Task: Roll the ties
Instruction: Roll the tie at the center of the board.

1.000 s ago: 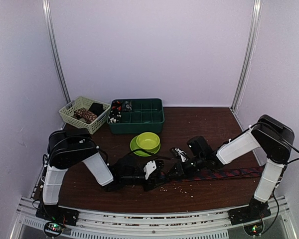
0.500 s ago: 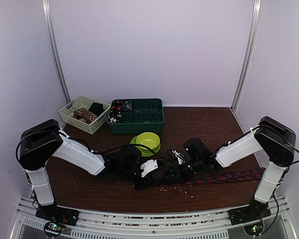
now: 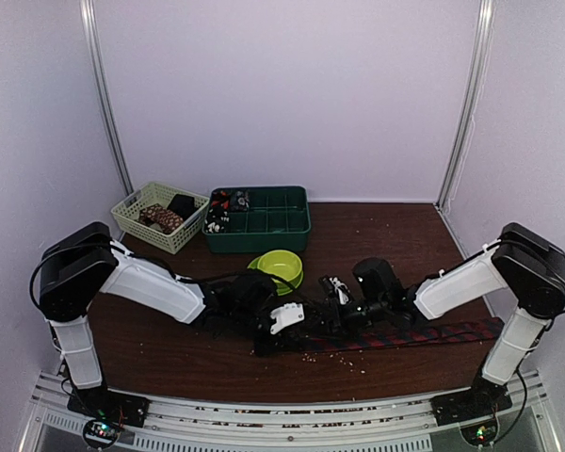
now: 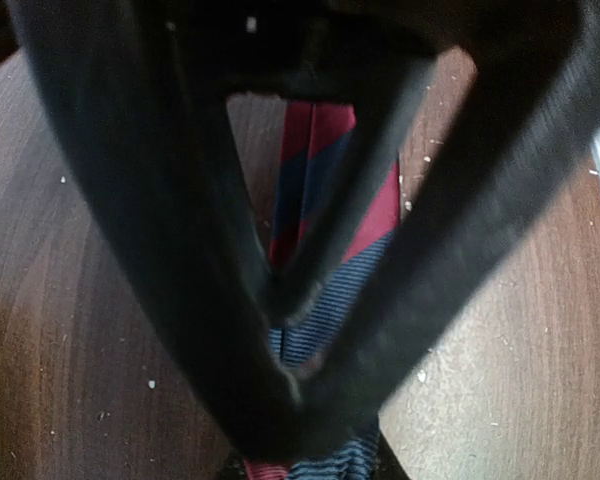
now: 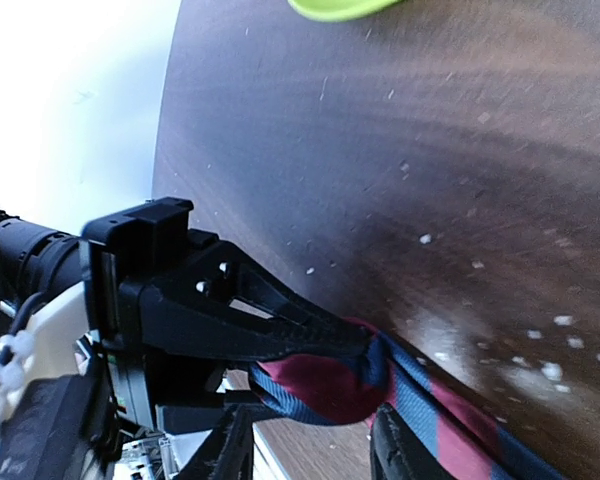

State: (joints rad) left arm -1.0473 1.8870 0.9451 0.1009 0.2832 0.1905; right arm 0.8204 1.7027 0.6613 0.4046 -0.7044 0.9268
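One tie (image 3: 433, 333), red and navy in diagonal stripes, lies flat along the lower part of the overhead view. It runs from the lower centre to the lower right of the dark wooden surface (image 3: 386, 235). Its left end is folded over on itself.

The left end effector (image 3: 293, 343) pinches that folded end. In the left wrist view both dark fingers (image 4: 160, 250) converge on the striped fabric. In the right wrist view the fabric wraps around their tip.

The right end effector (image 5: 315, 450) sits just beside the fold, at the bottom edge of its own view. Its fingers are spread with the edge of the fold between their tips, and the tie's strip passes on their right.

Pale specks (image 3: 353, 358) are scattered on the surface near the tie.

Above the fold, at frame centre, a lime-green bowl (image 3: 280, 266) stands on a matching plate (image 3: 253, 279). Further up and left sits a dark green compartment tray (image 3: 273, 231) with small rolled items in its left compartments. Just beside the tray, on its left, is a pale basket (image 3: 132, 215) holding dark items.
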